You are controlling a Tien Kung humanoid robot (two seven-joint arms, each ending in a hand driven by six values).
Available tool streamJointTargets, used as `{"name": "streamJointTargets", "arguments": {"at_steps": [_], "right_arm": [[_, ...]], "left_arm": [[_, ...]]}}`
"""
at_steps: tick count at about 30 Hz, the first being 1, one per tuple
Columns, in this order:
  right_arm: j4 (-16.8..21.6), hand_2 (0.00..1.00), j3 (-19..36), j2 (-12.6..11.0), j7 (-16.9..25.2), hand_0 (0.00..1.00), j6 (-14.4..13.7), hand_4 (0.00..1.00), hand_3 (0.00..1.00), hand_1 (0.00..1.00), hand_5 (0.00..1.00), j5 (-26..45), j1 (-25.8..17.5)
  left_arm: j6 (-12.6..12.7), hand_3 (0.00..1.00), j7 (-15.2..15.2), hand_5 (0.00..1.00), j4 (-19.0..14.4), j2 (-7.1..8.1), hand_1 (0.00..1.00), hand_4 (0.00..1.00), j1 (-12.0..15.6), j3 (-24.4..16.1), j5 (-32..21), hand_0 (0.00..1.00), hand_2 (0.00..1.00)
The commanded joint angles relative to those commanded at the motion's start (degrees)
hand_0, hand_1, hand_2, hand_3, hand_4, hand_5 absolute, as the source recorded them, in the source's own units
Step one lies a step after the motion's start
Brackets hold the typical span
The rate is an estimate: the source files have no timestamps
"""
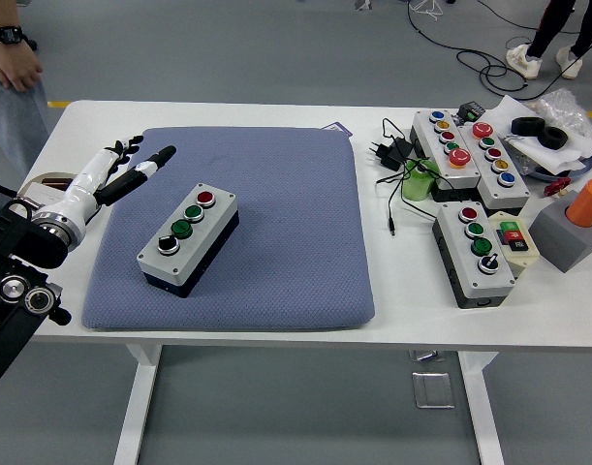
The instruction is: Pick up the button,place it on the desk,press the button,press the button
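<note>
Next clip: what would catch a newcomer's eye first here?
A grey button box with red, green and black buttons sits alone on the blue pad mid-table. The left hand hovers open over the pad's far-left corner. More button boxes and cables crowd the table's right side.

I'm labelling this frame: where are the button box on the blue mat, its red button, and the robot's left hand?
button box (187, 240), head view, grey top face.
red button (205, 199), head view, its cap.
left hand (131, 165), head view, middle of the hand.
</note>
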Motion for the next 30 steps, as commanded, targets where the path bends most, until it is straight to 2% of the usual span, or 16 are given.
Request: {"name": "streamJointTargets", "arguments": {"at_steps": [3, 8, 14, 21, 27, 30], "right_arm": [[0.00, 0.535, -0.04, -0.03, 0.01, 0.631, 0.02, 0.260, 0.583, 0.484, 0.011, 0.00, -0.03], [0.00, 0.535, 0.01, -0.05, -0.02, 0.631, 0.05, 0.261, 0.583, 0.484, 0.010, -0.26, -0.26], [0.00, 0.535, 0.06, -0.10, -0.01, 0.631, 0.05, 0.261, 0.583, 0.483, 0.011, -0.44, -0.49], [0.00, 0.535, -0.02, -0.14, 0.00, 0.631, 0.06, 0.261, 0.583, 0.483, 0.009, -0.46, -0.60], [0.00, 0.535, 0.05, -0.17, -0.02, 0.631, 0.06, 0.262, 0.583, 0.482, 0.010, -0.63, -0.71], [0.00, 0.535, 0.06, -0.20, 0.00, 0.631, 0.08, 0.262, 0.583, 0.482, 0.010, -0.69, -0.68]], "left_arm": [[-0.72, 0.998, 1.03, 0.917, -0.12, -0.20, 0.998, 0.998, -0.23, 1.00, 4.10, 0.998, 0.998], [-3.76, 0.998, 4.27, 0.927, -0.48, -0.97, 0.998, 0.998, -0.38, 4.35, 16.39, 0.998, 0.998], [-5.01, 0.998, 4.56, 0.924, 0.04, -1.72, 0.998, 0.998, -0.41, 7.66, 30.26, 0.981, 0.998], [-6.61, 0.998, 4.56, 0.927, 1.90, -2.43, 0.998, 0.998, -0.77, 10.01, 30.26, 0.970, 0.998], [-6.75, 0.998, 4.56, 0.930, 3.03, -2.92, 0.998, 0.998, -0.59, 11.19, 30.26, 0.963, 0.998], [-6.75, 0.998, 4.56, 0.930, 4.67, -3.15, 0.998, 0.998, -1.02, 11.70, 30.26, 0.963, 0.998]]}}
